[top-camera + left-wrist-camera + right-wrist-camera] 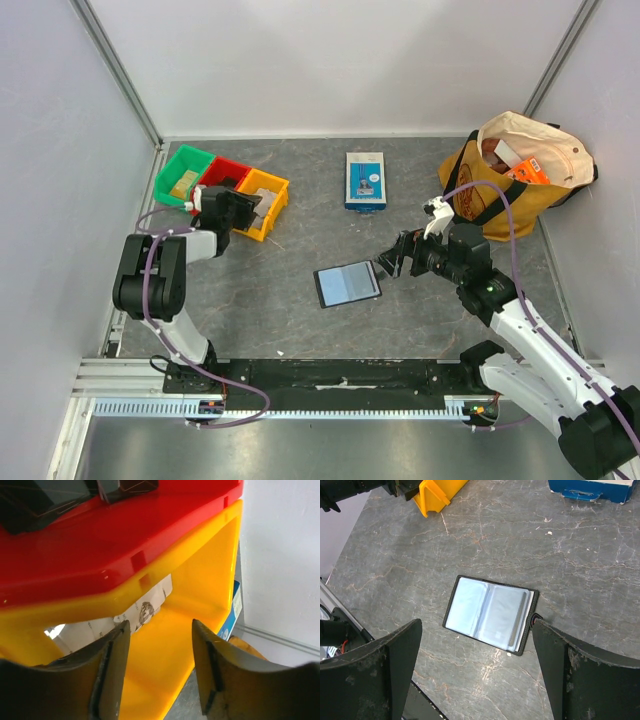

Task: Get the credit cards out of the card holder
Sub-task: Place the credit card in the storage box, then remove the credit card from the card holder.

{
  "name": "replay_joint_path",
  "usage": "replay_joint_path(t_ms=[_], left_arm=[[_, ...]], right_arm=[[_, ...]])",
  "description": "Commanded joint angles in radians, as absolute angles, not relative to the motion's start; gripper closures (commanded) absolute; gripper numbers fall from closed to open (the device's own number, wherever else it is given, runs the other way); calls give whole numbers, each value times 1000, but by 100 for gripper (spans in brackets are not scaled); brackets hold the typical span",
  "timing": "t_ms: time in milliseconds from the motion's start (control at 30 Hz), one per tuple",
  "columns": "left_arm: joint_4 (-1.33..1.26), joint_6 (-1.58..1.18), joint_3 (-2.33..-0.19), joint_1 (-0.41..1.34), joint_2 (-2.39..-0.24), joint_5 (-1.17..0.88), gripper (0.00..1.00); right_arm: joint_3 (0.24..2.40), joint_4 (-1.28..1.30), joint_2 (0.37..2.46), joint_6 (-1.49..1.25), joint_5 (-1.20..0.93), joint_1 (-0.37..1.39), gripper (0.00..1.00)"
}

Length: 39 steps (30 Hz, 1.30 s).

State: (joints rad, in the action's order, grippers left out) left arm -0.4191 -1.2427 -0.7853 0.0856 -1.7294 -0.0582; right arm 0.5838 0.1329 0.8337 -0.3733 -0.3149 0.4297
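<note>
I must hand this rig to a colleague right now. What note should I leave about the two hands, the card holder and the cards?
Left hand: open and empty, over the yellow bin.
Right hand: open wide and empty, hovering near the card holder.
Card holder: lies open and flat on the table, with its bluish pockets facing up.
Done: several pale printed cards lie in the yellow bin.
Left: the pockets are too glossy to tell whether any cards remain. Check them and take out any you find.
</note>
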Motion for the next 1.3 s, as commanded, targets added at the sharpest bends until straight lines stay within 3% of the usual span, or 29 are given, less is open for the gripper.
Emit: replay_joint_path(t_ms=[0, 133, 300, 567, 867, 1267], left_arm=[[-336, -1178, -796, 86, -1626, -46, 37], [-282, -1132, -764, 89, -1514, -49, 29], [-230, -1046, -712, 132, -1324, -84, 29], [-71, -862, -704, 405, -1155, -83, 32], [60, -743, -736, 728, -1256, -80, 35], [100, -726, -769, 822, -1505, -130, 46]], right_arm=[[601, 132, 819, -359, -301, 430, 2], [604, 140, 816, -362, -288, 430, 2], [615, 153, 851, -371, -294, 428, 2], [644, 150, 954, -393, -319, 431, 3], [672, 135, 1118, -413, -309, 512, 9], [706, 98, 1310, -457, -149, 621, 20]])
